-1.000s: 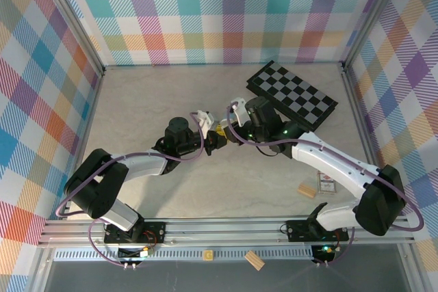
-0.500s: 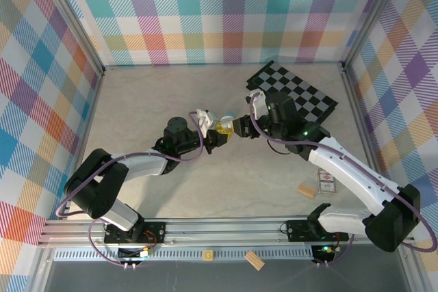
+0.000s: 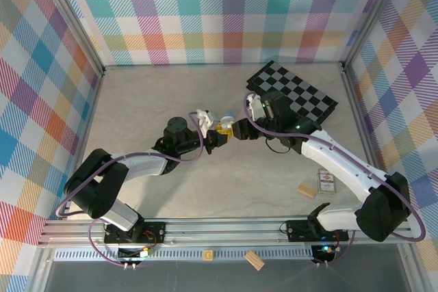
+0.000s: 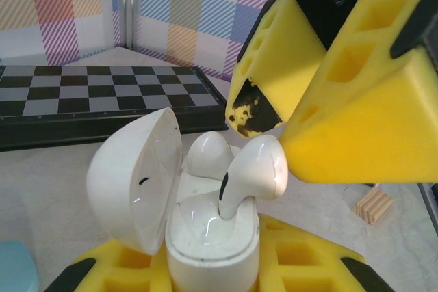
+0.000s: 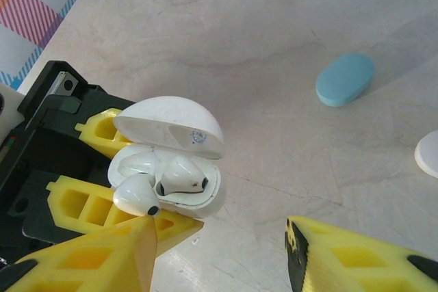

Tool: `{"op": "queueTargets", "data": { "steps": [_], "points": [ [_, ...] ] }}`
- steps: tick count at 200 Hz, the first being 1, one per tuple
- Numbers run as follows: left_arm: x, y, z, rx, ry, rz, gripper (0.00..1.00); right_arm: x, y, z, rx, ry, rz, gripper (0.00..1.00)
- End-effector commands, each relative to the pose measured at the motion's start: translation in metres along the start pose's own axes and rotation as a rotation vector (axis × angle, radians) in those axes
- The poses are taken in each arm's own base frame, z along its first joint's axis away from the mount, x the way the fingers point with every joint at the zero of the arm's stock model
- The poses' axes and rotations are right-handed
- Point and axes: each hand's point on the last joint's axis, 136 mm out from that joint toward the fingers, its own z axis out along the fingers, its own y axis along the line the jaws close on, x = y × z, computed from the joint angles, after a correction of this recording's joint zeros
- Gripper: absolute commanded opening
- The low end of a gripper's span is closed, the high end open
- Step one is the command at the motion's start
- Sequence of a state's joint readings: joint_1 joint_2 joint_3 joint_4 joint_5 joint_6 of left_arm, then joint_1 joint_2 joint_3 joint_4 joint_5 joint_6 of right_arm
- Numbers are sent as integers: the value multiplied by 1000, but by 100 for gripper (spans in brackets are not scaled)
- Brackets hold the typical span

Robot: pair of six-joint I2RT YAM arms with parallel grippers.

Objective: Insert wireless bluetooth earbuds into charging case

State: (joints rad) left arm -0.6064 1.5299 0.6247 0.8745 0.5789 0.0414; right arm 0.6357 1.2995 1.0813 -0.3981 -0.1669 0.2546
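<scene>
A white charging case (image 4: 212, 237) stands with its lid (image 4: 133, 176) swung open, and my left gripper (image 4: 212, 268) is shut on its base. One white earbud (image 4: 209, 155) lies seated in the case. A second white earbud (image 4: 256, 169) stands with its stem in the other slot and its head still proud. My right gripper (image 5: 220, 237) is open just beside the case (image 5: 205, 200), one yellow finger (image 4: 356, 100) resting against that raised earbud (image 5: 133, 196). From above, both grippers meet at mid-table, left gripper (image 3: 216, 136) and right gripper (image 3: 236, 130).
A light blue oval case (image 5: 345, 78) lies shut on the table beyond the grippers, with a white one (image 5: 430, 154) near it. A chessboard (image 3: 291, 94) sits at the back right. A wooden block (image 3: 307, 190) and a card (image 3: 326, 184) lie at the front right.
The right gripper has opened and drawn back slightly to the right, leaving the earbud standing in the case. The left gripper has held still with the case.
</scene>
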Motion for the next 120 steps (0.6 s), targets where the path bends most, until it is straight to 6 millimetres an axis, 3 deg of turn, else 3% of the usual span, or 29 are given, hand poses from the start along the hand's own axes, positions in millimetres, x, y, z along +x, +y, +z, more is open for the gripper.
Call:
{"op": "queueTargets", "data": {
  "steps": [1,81,120],
  "points": [
    [-23,-9,-2,32,-66,60,16,-2,15,1,-76,16,-11,54],
    [-23,-10,-1,40,-67,59,16,-3,19,13,-112,44,4,60],
    [-20,-8,-2,30,-67,58,16,1,7,-3,-55,1,-12,62]
  ]
}}
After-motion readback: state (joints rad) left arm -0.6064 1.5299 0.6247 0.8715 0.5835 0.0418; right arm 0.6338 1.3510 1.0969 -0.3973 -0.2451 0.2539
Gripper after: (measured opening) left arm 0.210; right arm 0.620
